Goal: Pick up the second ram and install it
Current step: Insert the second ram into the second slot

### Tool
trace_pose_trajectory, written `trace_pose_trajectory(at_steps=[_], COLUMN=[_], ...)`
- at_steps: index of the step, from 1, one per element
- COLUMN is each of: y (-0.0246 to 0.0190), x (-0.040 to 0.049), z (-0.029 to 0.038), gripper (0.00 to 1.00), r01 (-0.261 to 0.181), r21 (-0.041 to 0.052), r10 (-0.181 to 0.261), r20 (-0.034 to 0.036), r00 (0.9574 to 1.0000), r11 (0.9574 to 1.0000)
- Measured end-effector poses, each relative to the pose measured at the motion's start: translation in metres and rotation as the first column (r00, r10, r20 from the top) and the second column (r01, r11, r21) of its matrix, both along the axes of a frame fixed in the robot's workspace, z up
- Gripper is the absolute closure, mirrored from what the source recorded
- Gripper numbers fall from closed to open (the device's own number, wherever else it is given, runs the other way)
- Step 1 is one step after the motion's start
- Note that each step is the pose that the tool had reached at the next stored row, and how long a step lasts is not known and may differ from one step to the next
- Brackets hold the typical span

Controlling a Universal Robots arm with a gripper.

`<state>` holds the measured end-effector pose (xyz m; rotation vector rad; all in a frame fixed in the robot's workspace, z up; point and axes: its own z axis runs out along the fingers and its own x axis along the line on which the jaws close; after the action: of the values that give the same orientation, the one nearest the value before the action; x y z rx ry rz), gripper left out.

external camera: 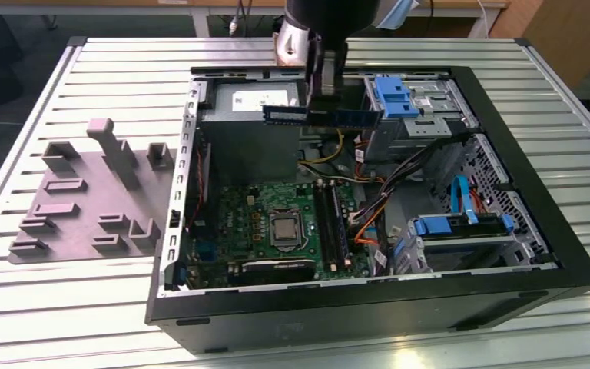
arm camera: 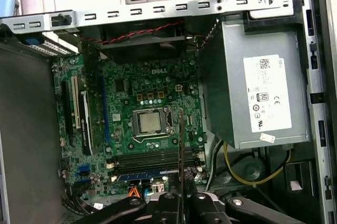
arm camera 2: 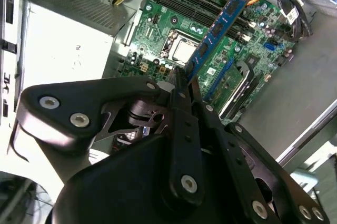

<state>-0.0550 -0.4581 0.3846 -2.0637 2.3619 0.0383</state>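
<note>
Exterior view: gripper [external camera: 325, 106] clamped on the second ram [external camera: 285, 114], stick level, held aloft over the open computer case [external camera: 541, 265]
Second wrist view: ram [arm camera 2: 216, 29] juts from the closed jaws, motherboard [arm camera 2: 168, 23] beyond
First wrist view: ram [arm camera: 181, 145] edge-on over the memory slots [arm camera: 152, 156]

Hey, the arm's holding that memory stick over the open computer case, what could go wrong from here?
1. The gripper clamps the second ram along only a narrow part, in the air above the motherboard, so the stick might tilt or slip.
2. One slot seems to already hold a blue stick, and a slightly misaligned descent may hit it.
3. The orange cables lie close beside the slots and might snag.
</note>
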Motion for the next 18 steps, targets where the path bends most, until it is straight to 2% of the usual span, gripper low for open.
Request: trace_pose_trajectory(at_steps=[4, 9, 14, 18], y=[0.0000, 0.0000, 0.0000, 0.0000], x=[0.0000, 0.0000, 0.0000, 0.0000], z=[-0.0001, -0.0002, -0.0004, -0.0005], gripper=[0.86, 0.86, 0.86, 0.86], r01=[0.041, 0.091, 0.141, 0.183], r21=[0.0000, -0.0001, -0.0002, -0.0006], r10=[-0.041, -0.091, -0.141, -0.183], r20=[0.0000, 0.0000, 0.0000, 0.0000], r00=[0.9992, 0.9958, 0.9900, 0.9831], r11=[0.9992, 0.9958, 0.9900, 0.9831])
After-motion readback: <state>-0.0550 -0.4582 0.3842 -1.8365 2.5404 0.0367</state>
